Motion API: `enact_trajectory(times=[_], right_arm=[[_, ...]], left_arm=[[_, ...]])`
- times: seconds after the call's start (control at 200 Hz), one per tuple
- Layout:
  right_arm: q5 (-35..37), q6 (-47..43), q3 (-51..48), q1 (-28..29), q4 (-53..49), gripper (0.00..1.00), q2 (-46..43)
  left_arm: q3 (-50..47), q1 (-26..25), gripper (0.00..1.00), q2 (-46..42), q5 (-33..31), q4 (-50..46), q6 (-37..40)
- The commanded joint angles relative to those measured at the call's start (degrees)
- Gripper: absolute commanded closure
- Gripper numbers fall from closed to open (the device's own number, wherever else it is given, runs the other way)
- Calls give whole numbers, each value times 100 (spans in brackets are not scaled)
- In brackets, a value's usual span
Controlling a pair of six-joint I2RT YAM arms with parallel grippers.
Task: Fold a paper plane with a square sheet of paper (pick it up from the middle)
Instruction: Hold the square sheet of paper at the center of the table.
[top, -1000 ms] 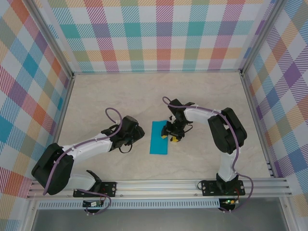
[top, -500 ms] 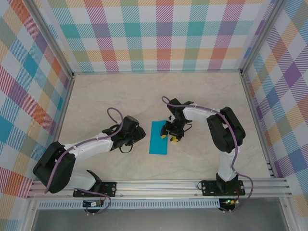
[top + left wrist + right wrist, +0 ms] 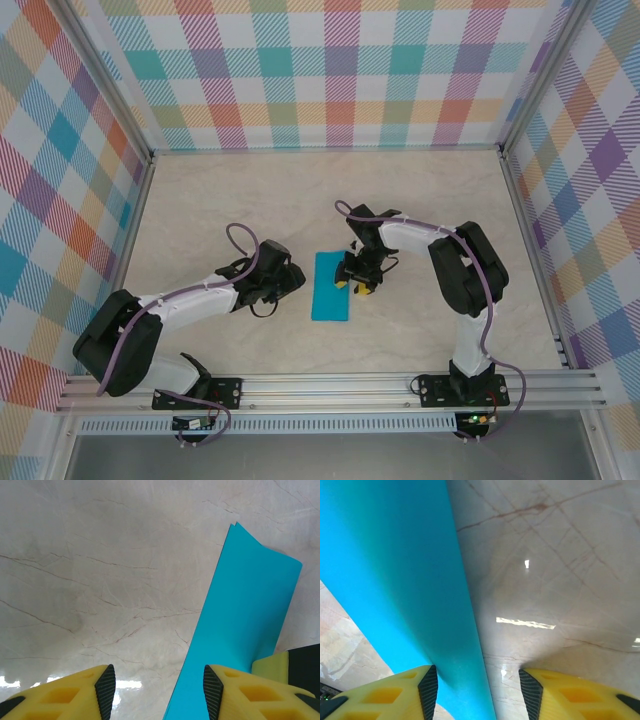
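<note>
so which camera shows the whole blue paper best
Top external: the paper shows almost whole, as a narrow rectangle. The left wrist view cuts off its near end; the right wrist view catches a close strip of it.

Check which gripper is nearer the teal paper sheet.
Right. The right gripper sits at the right edge of the paper sheet, jaws open, that edge lying between them. The left gripper stands just off the sheet's left edge, over the table.

Cut-off paper point(image 3: 395, 580)
R wrist cam: runs off top & left edges; near end runs off bottom edge, partly behind one fingertip point(image 3: 427, 690).
</note>
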Motion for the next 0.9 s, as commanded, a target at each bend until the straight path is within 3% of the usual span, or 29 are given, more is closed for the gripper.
enact_trajectory(times=[0.0, 0.895], right_arm=[[907, -97, -310, -89, -293, 52, 293], [792, 358, -293, -85, -143, 49, 302]], left_arm=[[159, -69, 48, 52, 43, 33, 99], [199, -78, 48, 109, 100, 53, 77]])
